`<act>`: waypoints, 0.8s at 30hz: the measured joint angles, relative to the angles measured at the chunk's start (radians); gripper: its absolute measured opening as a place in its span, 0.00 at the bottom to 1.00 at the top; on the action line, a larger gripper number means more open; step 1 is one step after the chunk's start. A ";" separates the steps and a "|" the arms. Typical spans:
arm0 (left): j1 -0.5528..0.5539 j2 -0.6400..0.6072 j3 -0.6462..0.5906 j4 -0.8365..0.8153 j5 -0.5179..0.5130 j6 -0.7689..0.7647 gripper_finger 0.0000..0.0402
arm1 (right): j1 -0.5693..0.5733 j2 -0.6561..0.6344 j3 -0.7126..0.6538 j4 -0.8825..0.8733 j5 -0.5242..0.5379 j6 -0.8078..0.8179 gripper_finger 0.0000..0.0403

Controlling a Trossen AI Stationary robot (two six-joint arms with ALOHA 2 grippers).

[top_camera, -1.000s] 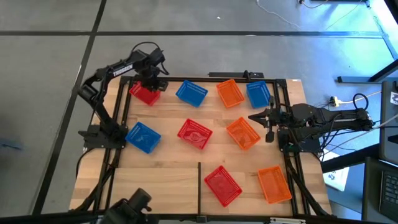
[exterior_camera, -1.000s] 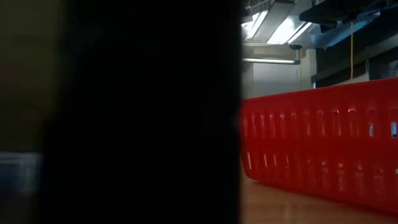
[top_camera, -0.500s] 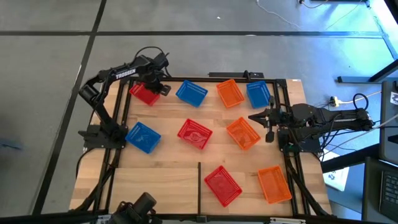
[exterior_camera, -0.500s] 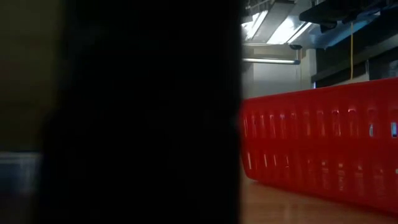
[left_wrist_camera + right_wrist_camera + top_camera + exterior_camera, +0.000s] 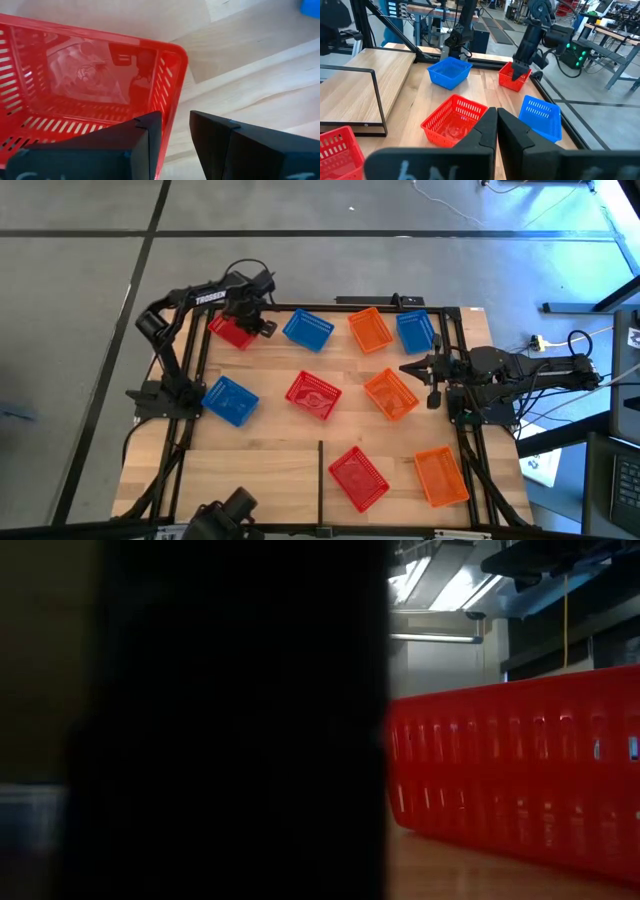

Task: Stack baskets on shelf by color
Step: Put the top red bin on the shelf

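Nine baskets lie on the table in the high view. My left gripper (image 5: 254, 318) is at the far-left red basket (image 5: 230, 331). It is open and narrowly astride that basket's right-hand wall (image 5: 172, 95), one finger inside and one outside. My right gripper (image 5: 404, 367) is shut and waits at the table's right edge, beside an orange basket (image 5: 390, 393). The pale shelf (image 5: 250, 475) with its black divider bar (image 5: 320, 470) takes up the near part of the table. A red basket (image 5: 358, 478) and an orange basket (image 5: 441, 477) rest on it. My left gripper comes down from above over the red basket's wall (image 5: 170, 117), one finger (image 5: 145, 132) inside the basket and the other (image 5: 215, 135) outside. Bare wood shows between the wall and the outer finger. I cannot tell whether the inner finger touches. The basket sits flat on the table.
Along the far edge stand a blue basket (image 5: 307, 329), an orange one (image 5: 370, 330) and another blue one (image 5: 415, 332). Mid-table lie a blue basket (image 5: 229, 400) and a red one (image 5: 313, 395). A dark shape (image 5: 230, 720) blocks the low view's left half, next to a red basket (image 5: 520, 780).
My left gripper has shifted a little toward the table's right and near side, onto the right-hand end of the far-left red basket, and its arm has swung with it. The basket has stayed where it was.
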 joint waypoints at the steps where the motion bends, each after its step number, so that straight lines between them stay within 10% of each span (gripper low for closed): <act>1: 0.000 0.007 0.000 0.000 0.000 0.000 0.23 | 0.000 0.000 0.000 0.000 0.000 0.000 0.04; 24: -0.038 -0.009 0.091 -0.175 -0.089 0.198 0.01 | 0.000 0.000 0.000 0.000 0.000 -0.004 0.04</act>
